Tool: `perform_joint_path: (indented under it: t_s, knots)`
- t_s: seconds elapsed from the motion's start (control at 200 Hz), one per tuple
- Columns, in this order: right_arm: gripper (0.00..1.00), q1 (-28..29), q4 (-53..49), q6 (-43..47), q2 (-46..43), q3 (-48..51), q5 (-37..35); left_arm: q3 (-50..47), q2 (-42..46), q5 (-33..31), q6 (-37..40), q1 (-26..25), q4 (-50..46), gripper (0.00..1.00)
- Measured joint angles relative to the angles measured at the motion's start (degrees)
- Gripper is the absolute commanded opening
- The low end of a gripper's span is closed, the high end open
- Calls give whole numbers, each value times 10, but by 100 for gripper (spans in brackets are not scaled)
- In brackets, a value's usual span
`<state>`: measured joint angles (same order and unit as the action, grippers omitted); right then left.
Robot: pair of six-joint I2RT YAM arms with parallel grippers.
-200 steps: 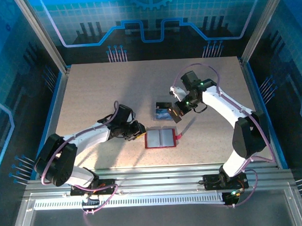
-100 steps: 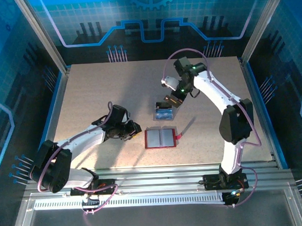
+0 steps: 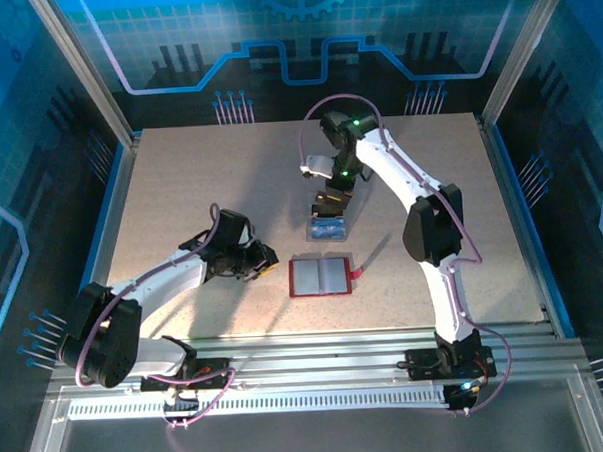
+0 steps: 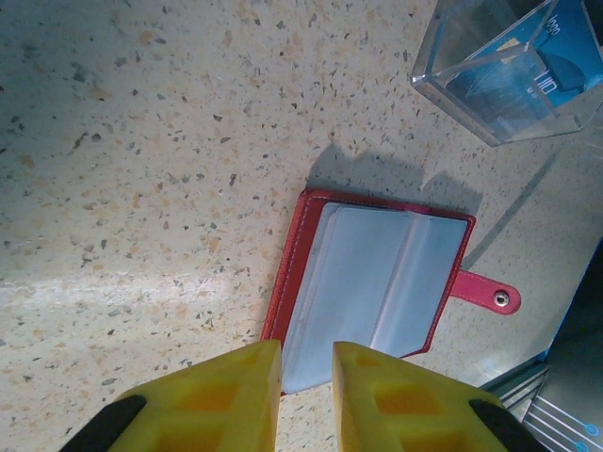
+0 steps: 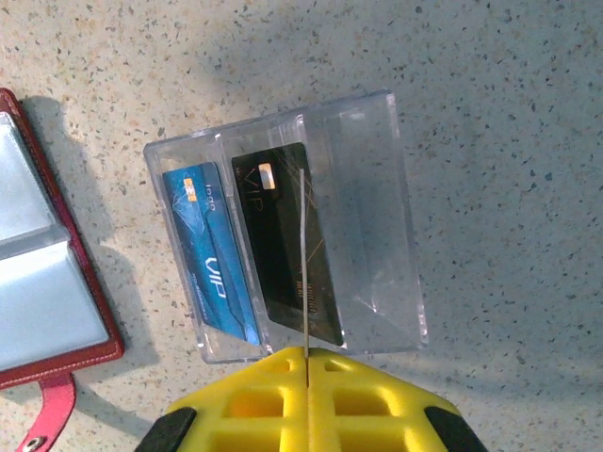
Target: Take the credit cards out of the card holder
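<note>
speckled matte tabletop (image 4: pixel 141 141) bears a flat, red-edged rectangular card holder (image 4: pixel 377 282).

Holder near, box far
The card holder (image 3: pixel 320 276) lies on the table (image 3: pixel 199 180); just beyond it, a divided box (image 3: pixel 328 226) holds two credit cards (image 5: pixel 287 240).

Looking down past the left hand (image 4: pixel 306 353), yellow fingers (image 4: pixel 231 395) a narrow gap apart, nothing between. Just beyond, flat on the speckled worktop (image 4: pixel 141 141), the red card holder (image 4: pixel 377 282) lying open, pale grey pockets up, snap tab out to the right. Top right, well apart, a clear box (image 4: pixel 471 89) holding a blue card (image 4: pixel 528 66).
</note>
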<state>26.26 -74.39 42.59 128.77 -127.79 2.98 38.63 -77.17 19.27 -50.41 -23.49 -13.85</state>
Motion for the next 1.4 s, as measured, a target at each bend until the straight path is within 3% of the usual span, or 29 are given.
perform_joint_path:
  t_s: [0.215,0.965,1.091,1.221,1.401]
  knots:
    - [3,10,-47,24,30,-61,0,-3,4,0,0,5,-8,23]
    - [4,28,-62,55,72,-70,-26,-10,4,0,0,13,-10,23]
    - [6,28,-62,55,73,-70,-26,-13,4,0,0,13,-10,23]
    - [17,30,-61,55,75,-70,-26,-13,4,0,0,14,-9,23]
    - [19,30,-59,52,75,-70,-26,-13,4,0,0,16,-9,23]
